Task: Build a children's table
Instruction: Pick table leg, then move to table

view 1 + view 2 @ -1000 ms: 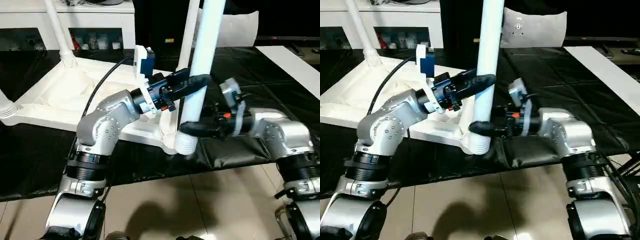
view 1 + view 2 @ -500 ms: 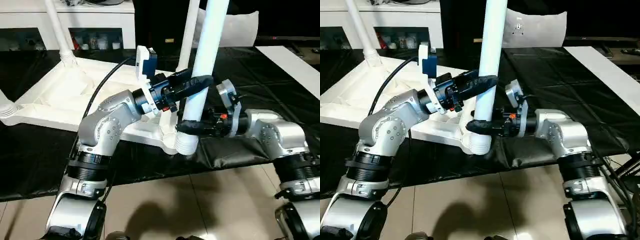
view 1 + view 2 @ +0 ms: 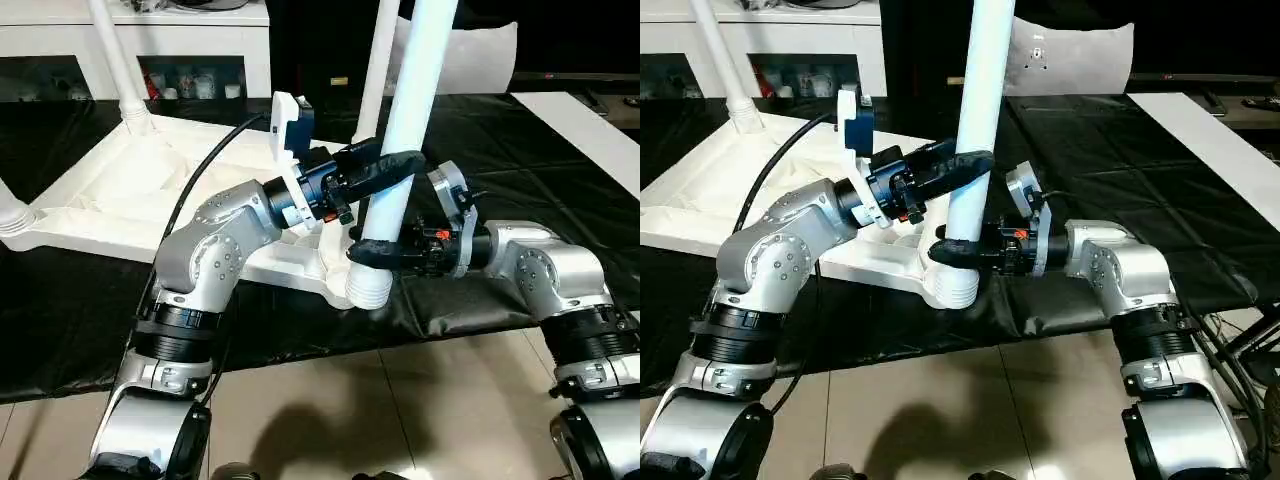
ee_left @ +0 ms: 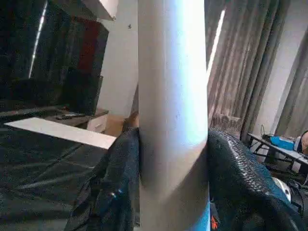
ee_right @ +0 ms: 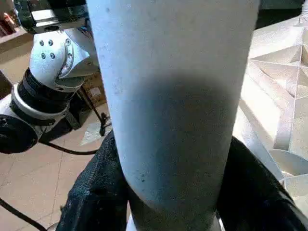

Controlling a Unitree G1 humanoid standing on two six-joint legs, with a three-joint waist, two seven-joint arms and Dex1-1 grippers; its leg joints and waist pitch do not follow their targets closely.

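White tube leg (image 4: 173,120): upright, clamped between two black fingers (image 4: 240,178) of the left gripper (image 4: 173,192), touching both. Curtains (image 4: 250,72) behind the leg. White board (image 4: 62,132) lies beside it on black covering (image 4: 38,168).

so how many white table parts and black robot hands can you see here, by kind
white tabletop: 1
white legs standing upright: 3
black hands, both around the front leg: 2
total: 6
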